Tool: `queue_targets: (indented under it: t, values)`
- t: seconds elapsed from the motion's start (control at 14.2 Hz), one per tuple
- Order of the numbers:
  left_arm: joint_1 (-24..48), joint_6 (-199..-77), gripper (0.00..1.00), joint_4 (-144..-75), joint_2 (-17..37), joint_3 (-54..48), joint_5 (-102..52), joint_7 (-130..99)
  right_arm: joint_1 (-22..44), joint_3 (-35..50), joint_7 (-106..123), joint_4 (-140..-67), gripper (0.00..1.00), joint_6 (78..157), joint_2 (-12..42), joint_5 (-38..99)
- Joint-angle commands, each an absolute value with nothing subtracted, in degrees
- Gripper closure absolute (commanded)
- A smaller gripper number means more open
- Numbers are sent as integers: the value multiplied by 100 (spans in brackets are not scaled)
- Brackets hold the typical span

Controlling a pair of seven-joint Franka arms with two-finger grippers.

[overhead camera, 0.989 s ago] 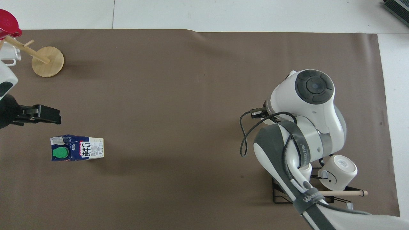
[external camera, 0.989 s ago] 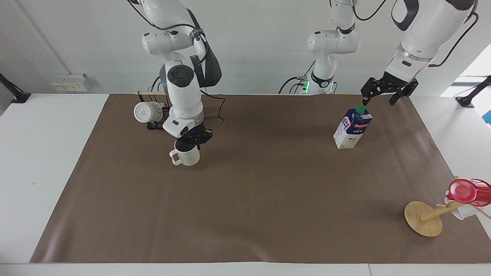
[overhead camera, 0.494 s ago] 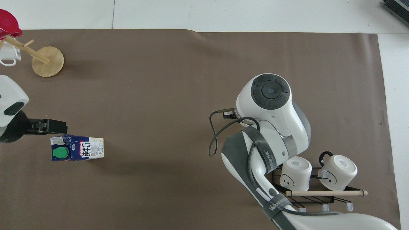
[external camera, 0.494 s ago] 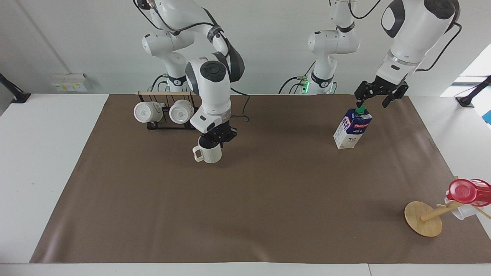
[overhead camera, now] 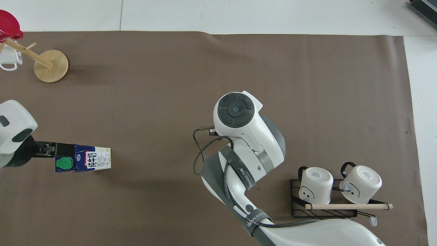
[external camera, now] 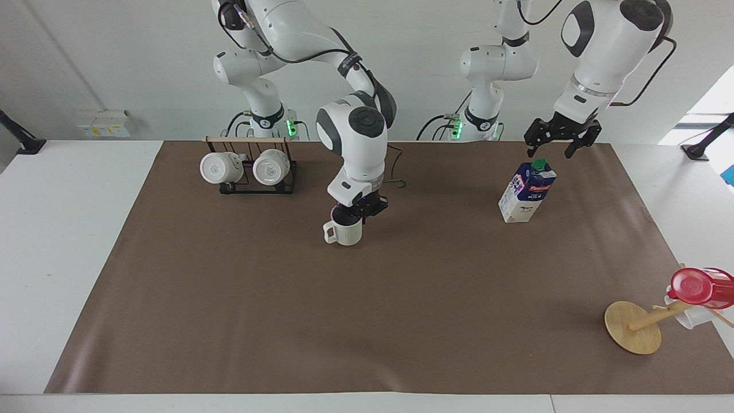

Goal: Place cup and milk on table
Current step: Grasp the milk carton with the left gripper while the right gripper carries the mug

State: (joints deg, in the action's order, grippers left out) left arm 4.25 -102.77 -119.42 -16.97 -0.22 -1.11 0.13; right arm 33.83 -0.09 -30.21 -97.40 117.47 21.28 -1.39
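The right gripper (external camera: 356,210) is closed on the rim of the cup (external camera: 344,230), fingers clamped from above at the mouth. The cup hangs upright in this grip, handle pointing toward the right arm's end of the table (external camera: 367,321); whether its base touches the brown sheet cannot be told. In the overhead view the right arm's wrist hides both the gripper and the cup. The cup is over the sheet, farther from the robots than the mug rack (external camera: 255,172) and offset from it toward the left arm's end.

The left gripper (external camera: 555,143) has its fingers spread wide and holds nothing. It hovers above the milk (external camera: 527,191), just over the green cap (external camera: 538,164), with no contact visible in the facing view. In the overhead view this gripper (overhead camera: 56,149) overlaps the carton's top edge beside the cap (overhead camera: 64,163).

The milk (overhead camera: 83,159) stands upright on the sheet, well apart from the rack, at the left arm's end.

The rack holds two white mugs (external camera: 220,167) on their sides under a wooden bar. A round wooden stand (external camera: 633,327) carrying a red cup (external camera: 701,287) sits farther from the robots than the milk.
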Motion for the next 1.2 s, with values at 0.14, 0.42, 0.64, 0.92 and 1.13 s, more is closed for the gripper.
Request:
queue_targets:
  t: [0.14, 0.42, 0.64, 0.92, 1.13]
  values:
    - [422, -10634, 0, -12357, -1934, 26, -158, 123, 3472, 96, -2805, -9958, 100, 11909, 2109, -88]
    - [422, -10819, 0, -12498, -1951, 18, -158, 237, 3463, 114, -2514, -10098, 100, 11927, 2083, -88]
    - [413, -11012, 0, -12656, -2004, 35, -158, 518, 3454, 123, -2338, -10186, 100, 12041, 2065, -79]
    - [404, -11346, 0, -13069, -2250, 62, -167, 545, 3472, 123, -2408, -10292, 100, 12278, 2101, -36]
    - [326, -11425, 0, -13192, -2303, 62, -158, 545, 3463, 123, -2408, -10292, 89, 12261, 2101, 9]
